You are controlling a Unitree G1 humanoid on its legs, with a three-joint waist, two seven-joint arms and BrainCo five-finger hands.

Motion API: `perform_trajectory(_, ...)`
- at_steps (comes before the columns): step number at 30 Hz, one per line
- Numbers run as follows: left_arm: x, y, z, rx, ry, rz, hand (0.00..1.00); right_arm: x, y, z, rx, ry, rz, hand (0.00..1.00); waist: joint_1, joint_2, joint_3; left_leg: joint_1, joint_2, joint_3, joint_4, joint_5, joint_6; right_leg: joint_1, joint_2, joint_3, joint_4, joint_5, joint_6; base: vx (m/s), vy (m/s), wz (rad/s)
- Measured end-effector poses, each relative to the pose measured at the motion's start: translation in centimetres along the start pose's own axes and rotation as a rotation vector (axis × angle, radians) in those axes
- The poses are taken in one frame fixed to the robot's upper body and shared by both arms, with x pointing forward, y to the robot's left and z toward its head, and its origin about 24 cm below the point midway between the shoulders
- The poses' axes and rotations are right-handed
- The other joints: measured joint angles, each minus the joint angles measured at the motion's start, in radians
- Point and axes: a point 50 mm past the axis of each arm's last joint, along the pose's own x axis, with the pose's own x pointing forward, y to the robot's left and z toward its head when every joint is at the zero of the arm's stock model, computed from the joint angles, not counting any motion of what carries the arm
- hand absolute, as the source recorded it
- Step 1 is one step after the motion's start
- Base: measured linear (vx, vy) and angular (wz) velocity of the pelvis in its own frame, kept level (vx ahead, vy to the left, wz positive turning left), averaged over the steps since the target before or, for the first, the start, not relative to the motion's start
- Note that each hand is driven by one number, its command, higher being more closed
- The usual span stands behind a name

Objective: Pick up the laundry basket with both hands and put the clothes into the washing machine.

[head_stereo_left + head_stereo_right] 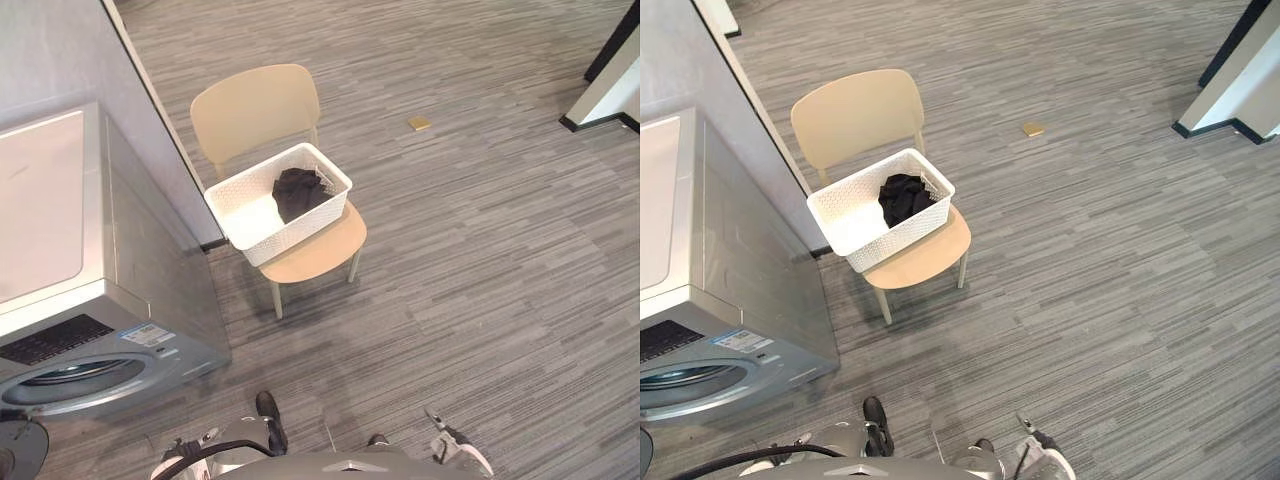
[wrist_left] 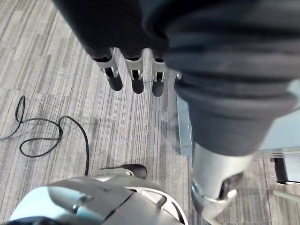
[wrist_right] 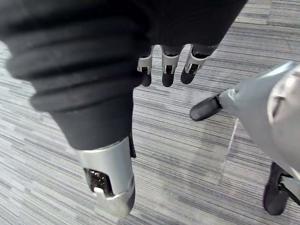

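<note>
1. laundry basket (image 1: 293, 234), white, sits on a beige chair (image 1: 255, 110) at 11 o'clock, with dark clothes (image 1: 300, 190) heaped at its 3 o'clock end.
2. washing machine (image 1: 90, 300) at 8 o'clock, round front cut off by the edge.
3. left hand (image 2: 137, 77) and right hand (image 3: 168, 70) hang over carpet (image 1: 480, 280), fingers relaxed, grasping nothing.

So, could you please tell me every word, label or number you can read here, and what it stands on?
Nothing here can be read.
On the silver-grey front-loading washing machine, a pale blue-and-white sticker: print too small to read.
On the same machine, a dark control panel: markings too small to read.
</note>
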Motion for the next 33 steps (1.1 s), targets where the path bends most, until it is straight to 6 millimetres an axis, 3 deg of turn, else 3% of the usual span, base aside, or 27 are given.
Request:
perform_trajectory(2,0.0,0.0,-0.2,-0.006,0.005,0.001,0.00,-0.1,-0.2,-0.4,0.000,0.009,-0.005,0.00,0.001,0.000,0.000,0.016,-0.012,-0.001,0.009,-0.025,0.004,0.010,-0.017,-0.001,0.015,-0.010,0.000,0.04,0.092,-0.07)
perform_trajectory(4,0.0,0.2,-0.1,-0.008,0.004,0.004,0.00,-0.1,-0.6,-0.6,-0.008,0.015,-0.014,0.00,0.000,-0.004,-0.002,0.038,-0.038,-0.001,0.008,-0.058,0.011,0.012,-0.053,-0.004,0.070,-0.066,-0.002,0.04,0.099,0.05)
perform_trajectory(5,-0.1,0.4,-0.5,-0.015,0.014,0.010,0.00,-0.2,-1.3,-1.0,-0.043,0.025,-0.029,0.00,-0.001,-0.026,-0.013,0.064,-0.083,-0.022,-0.013,-0.076,0.012,-0.001,-0.108,-0.005,0.146,-0.126,-0.009,0.07,0.140,0.15)
perform_trajectory(6,-0.1,0.6,-0.6,-0.018,0.016,0.013,0.00,-0.2,-2.0,-1.4,-0.049,0.036,-0.044,0.00,-0.001,-0.031,-0.025,0.081,-0.103,-0.032,-0.034,-0.080,0.016,-0.004,-0.128,-0.006,0.188,-0.143,-0.012,0.14,0.143,0.24)
perform_trajectory(7,-0.1,0.4,-0.7,-0.015,0.017,0.007,0.00,-0.3,-2.9,-1.6,-0.065,0.044,-0.061,0.00,-0.007,-0.022,-0.031,0.096,-0.121,-0.058,-0.058,-0.078,0.018,-0.020,-0.148,0.000,0.294,-0.149,-0.029,0.12,0.142,0.44)
perform_trajectory(8,-0.1,0.2,-0.9,0.007,0.022,-0.002,0.00,-0.3,-3.0,-1.8,-0.103,0.055,-0.053,0.00,-0.023,-0.005,-0.036,0.119,-0.118,-0.096,-0.062,-0.077,0.021,-0.128,-0.188,0.040,0.552,-0.082,-0.058,0.10,0.108,0.54)
perform_trajectory(10,-0.1,0.4,-0.7,0.033,0.014,-0.010,0.00,-0.5,-2.6,-2.7,-0.124,0.077,-0.036,0.00,-0.032,-0.011,-0.033,0.160,-0.114,-0.130,-0.080,-0.078,0.022,-0.204,-0.193,0.129,0.723,0.022,-0.059,0.13,0.080,0.51)
perform_trajectory(11,0.0,0.2,-0.3,0.040,0.002,-0.017,0.00,-0.6,-2.3,-3.0,-0.137,0.084,-0.023,0.00,-0.037,-0.007,-0.029,0.185,-0.108,-0.154,-0.092,-0.079,0.025,-0.252,-0.181,0.197,0.831,0.011,-0.043,0.24,0.026,0.42)
perform_trajectory(12,0.0,0.7,-0.3,0.046,0.001,-0.007,0.00,-0.5,-1.7,-3.0,-0.148,0.086,-0.002,0.00,-0.035,-0.029,-0.028,0.195,-0.103,-0.173,-0.094,-0.079,0.030,-0.296,-0.171,0.208,0.881,-0.083,-0.035,0.19,-0.027,0.36)
perform_trajectory(14,0.1,0.7,0.2,0.060,-0.011,-0.008,0.00,-0.5,-1.4,-2.9,-0.161,0.081,0.015,0.00,-0.031,-0.036,-0.021,0.203,-0.091,-0.214,-0.094,-0.083,0.025,-0.337,-0.155,0.187,0.821,-0.160,-0.021,0.19,-0.103,0.57)
perform_trajectory(16,0.0,0.1,0.1,0.039,-0.006,-0.016,0.00,-0.6,-1.5,-3.1,-0.150,0.084,0.012,0.00,-0.035,-0.015,-0.016,0.217,-0.061,-0.261,-0.090,-0.092,0.009,-0.342,-0.135,0.195,0.594,-0.165,-0.016,0.23,-0.179,0.73)
perform_trajectory(17,0.0,0.0,0.0,0.029,-0.001,-0.015,0.00,-0.6,-1.6,-3.0,-0.146,0.077,0.011,0.00,-0.035,-0.008,-0.016,0.222,-0.049,-0.269,-0.089,-0.097,0.001,-0.340,-0.129,0.207,0.516,-0.145,-0.014,0.24,-0.281,0.70)
perform_trajectory(18,0.0,0.2,-0.4,0.000,0.010,-0.004,0.00,-0.6,-1.9,-3.0,-0.147,0.073,0.009,0.00,-0.031,-0.003,-0.019,0.224,-0.015,-0.299,-0.069,-0.126,-0.043,-0.326,-0.111,0.243,0.316,-0.057,-0.012,0.21,-0.279,0.61)
perform_trajectory(21,0.0,0.6,-0.5,-0.006,0.007,0.012,0.00,-0.8,-2.1,-3.8,-0.145,0.094,0.003,0.00,-0.031,-0.021,-0.037,0.221,0.019,-0.357,-0.043,-0.155,-0.087,-0.324,-0.102,0.271,0.274,0.013,-0.004,0.25,-0.398,0.65)
perform_trajectory(22,0.0,1.1,-0.3,-0.032,-0.001,0.028,0.00,-1.0,-2.4,-4.6,-0.141,0.115,-0.002,0.00,-0.030,-0.044,-0.057,0.218,0.029,-0.386,-0.041,-0.168,-0.116,-0.319,-0.095,0.267,0.275,0.056,0.035,0.36,-0.622,0.98)
perform_trajectory(23,-0.2,0.5,-1.0,-0.058,0.017,0.020,0.00,-1.0,-3.1,-4.2,-0.138,0.106,-0.023,0.00,-0.030,-0.005,-0.079,0.219,0.088,-0.420,-0.051,-0.168,-0.123,-0.312,-0.060,0.207,0.329,0.008,0.027,0.31,-0.510,0.84)
perform_trajectory(24,-0.3,0.1,-1.7,-0.071,0.035,0.012,0.00,-0.9,-3.7,-3.8,-0.142,0.100,-0.037,0.00,-0.028,0.014,-0.092,0.217,0.116,-0.432,-0.059,-0.147,-0.134,-0.313,-0.039,0.183,0.344,-0.015,0.016,0.35,-0.442,0.82)
perform_trajectory(25,-0.5,-0.4,-2.2,-0.089,0.052,0.002,0.00,-0.8,-4.4,-3.4,-0.140,0.093,-0.056,0.00,-0.030,0.046,-0.109,0.213,0.154,-0.439,-0.058,-0.094,-0.152,-0.299,-0.014,0.140,0.368,-0.047,0.002,0.29,-0.326,0.71)
perform_trajectory(27,-0.5,-0.5,-2.2,-0.118,0.055,0.000,0.00,-0.7,-4.2,-2.8,-0.137,0.080,-0.051,0.00,-0.040,0.055,-0.106,0.162,0.191,-0.465,0.033,-0.033,-0.135,-0.224,0.018,0.064,0.341,-0.074,-0.026,0.35,-0.471,0.91)
perform_trajectory(30,-0.4,-0.2,-1.5,-0.145,0.033,0.005,0.00,-0.5,-3.9,-2.4,-0.141,0.073,-0.047,0.00,-0.026,0.037,-0.092,0.023,0.231,-0.450,0.317,0.054,-0.085,-0.116,0.058,0.004,0.277,-0.090,-0.054,0.19,-0.333,0.49)
perform_trajectory(33,-0.4,-0.1,-1.5,-0.131,0.033,0.004,0.00,-0.2,-3.6,-1.2,-0.144,0.044,-0.044,0.00,-0.017,0.038,-0.079,-0.047,0.248,-0.353,0.457,0.073,-0.083,-0.071,0.062,-0.008,0.247,-0.093,-0.062,0.11,-0.151,0.00)
